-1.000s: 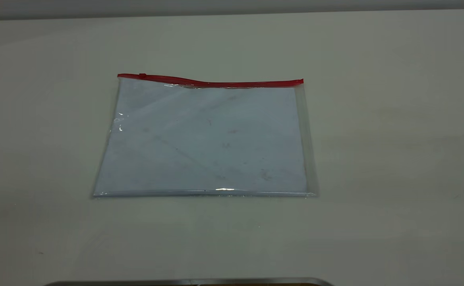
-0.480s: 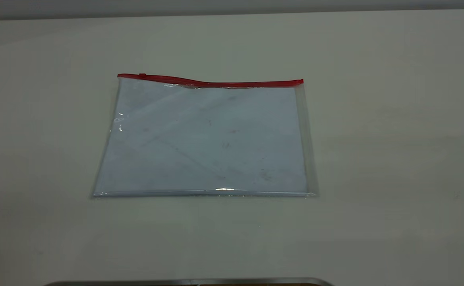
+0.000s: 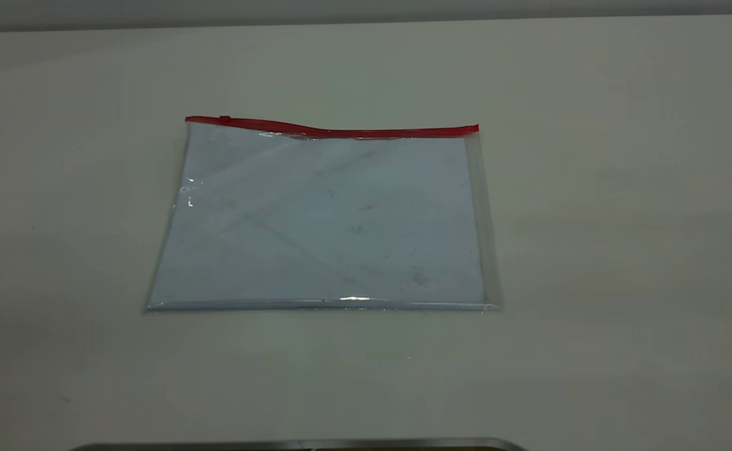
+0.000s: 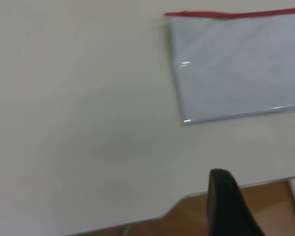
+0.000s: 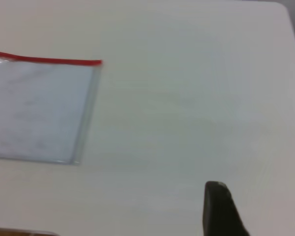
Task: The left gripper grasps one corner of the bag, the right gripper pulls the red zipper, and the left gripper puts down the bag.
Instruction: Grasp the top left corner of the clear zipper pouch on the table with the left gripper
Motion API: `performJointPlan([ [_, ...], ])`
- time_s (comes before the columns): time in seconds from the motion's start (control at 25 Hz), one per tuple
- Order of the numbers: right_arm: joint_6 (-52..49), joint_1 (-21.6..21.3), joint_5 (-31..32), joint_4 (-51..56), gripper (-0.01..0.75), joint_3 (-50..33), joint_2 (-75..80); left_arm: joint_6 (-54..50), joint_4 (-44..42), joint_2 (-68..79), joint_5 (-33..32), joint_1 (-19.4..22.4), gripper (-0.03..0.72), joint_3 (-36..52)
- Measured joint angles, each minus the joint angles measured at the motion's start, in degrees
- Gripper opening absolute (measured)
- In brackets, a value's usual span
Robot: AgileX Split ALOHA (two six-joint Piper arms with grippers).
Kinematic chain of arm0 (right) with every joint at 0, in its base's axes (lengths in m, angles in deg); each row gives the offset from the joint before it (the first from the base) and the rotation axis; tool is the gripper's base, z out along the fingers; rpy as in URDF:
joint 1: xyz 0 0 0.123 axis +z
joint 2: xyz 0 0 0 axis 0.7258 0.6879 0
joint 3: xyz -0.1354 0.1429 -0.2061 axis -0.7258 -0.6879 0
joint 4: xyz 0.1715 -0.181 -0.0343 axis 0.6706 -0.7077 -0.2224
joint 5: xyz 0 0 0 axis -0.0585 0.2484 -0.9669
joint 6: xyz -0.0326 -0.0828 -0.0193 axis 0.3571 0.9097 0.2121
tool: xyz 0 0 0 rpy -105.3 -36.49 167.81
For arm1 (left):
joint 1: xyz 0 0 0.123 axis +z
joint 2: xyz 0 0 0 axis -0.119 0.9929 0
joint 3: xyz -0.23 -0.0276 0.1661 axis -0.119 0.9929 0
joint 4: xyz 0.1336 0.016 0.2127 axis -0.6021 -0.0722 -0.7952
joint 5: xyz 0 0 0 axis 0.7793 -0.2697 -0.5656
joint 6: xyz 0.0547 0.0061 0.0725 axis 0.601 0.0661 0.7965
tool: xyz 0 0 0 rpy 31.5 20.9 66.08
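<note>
The bag [image 3: 322,219] lies flat on the white table, a clear pouch with white sheets inside. The red zipper [image 3: 341,130] runs along its far edge, with the small slider tab [image 3: 225,118] near the left end. The corner of the bag [image 3: 189,121] at the zipper's left end lies on the table. The bag also shows in the left wrist view [image 4: 236,64] and in the right wrist view [image 5: 39,108]. Neither gripper shows in the exterior view. My left gripper [image 4: 258,189] is open and empty, away from the bag near the table's edge. My right gripper [image 5: 255,201] is open and empty over bare table.
The table [image 3: 623,250] is bare all round the bag. Its front edge, with a metal strip [image 3: 303,445], runs along the bottom of the exterior view. A brown floor [image 4: 196,216] shows beyond the table's edge in the left wrist view.
</note>
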Motion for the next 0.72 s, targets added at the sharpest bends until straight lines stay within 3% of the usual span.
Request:
performJointPlan([
  [0.16,0.89,0.00,-3.76,4.98,0.414,0.06,2.60,-1.67,2.64,1.10,3.23,0.00,0.401,-0.56],
  [0.4,7.84,0.00,-16.98,8.06,0.430,0.06,18.87,-0.35,1.79,15.00,8.30,0.00,0.401,-2.88],
  [0.64,23.30,0.00,-32.59,20.40,0.493,0.06,37.75,2.59,1.79,34.65,20.46,0.00,0.460,-4.72],
  [0.72,30.84,0.00,-34.57,27.01,0.498,0.27,42.99,2.98,1.79,41.04,25.61,0.00,0.490,-5.04],
])
